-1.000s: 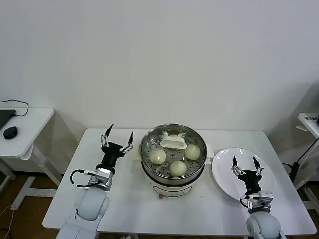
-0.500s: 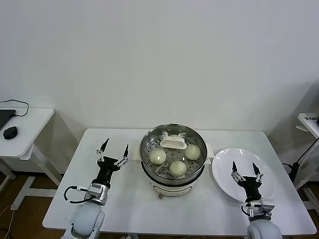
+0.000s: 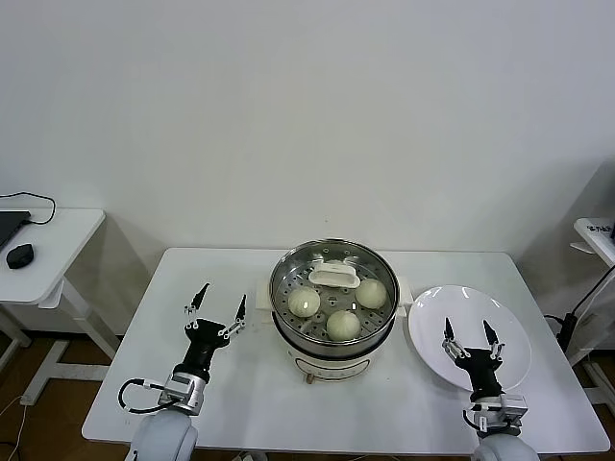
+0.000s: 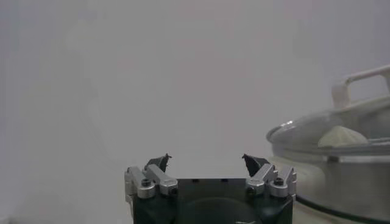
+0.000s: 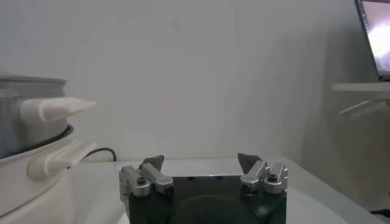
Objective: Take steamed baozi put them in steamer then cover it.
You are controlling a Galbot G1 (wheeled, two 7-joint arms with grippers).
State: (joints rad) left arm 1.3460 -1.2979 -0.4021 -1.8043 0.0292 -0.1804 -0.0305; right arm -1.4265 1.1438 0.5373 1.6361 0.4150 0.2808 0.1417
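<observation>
The steamer [image 3: 332,353] stands at the table's middle, with the clear glass cover [image 3: 333,277] seated on it. Three baozi [image 3: 304,303] [image 3: 343,325] [image 3: 371,293] show through the glass; a fourth is hidden. My left gripper [image 3: 222,300] is open and empty, to the left of the steamer and apart from it. My right gripper [image 3: 466,331] is open and empty over the near edge of the white plate [image 3: 509,327]. The left wrist view shows its open gripper [image 4: 207,161], the cover [image 4: 359,115] and one baozi [image 4: 341,137]. The right wrist view shows its open gripper [image 5: 201,161] and the steamer [image 5: 24,176].
The white plate, right of the steamer, holds nothing. A side table [image 3: 58,250] with a black mouse [image 3: 19,254] stands at the far left. Another desk edge [image 3: 598,235] is at the far right. A white wall is behind.
Both grippers have drawn back toward my body and sit lower in view, still open. The steamer, cover and baozi have not moved.
</observation>
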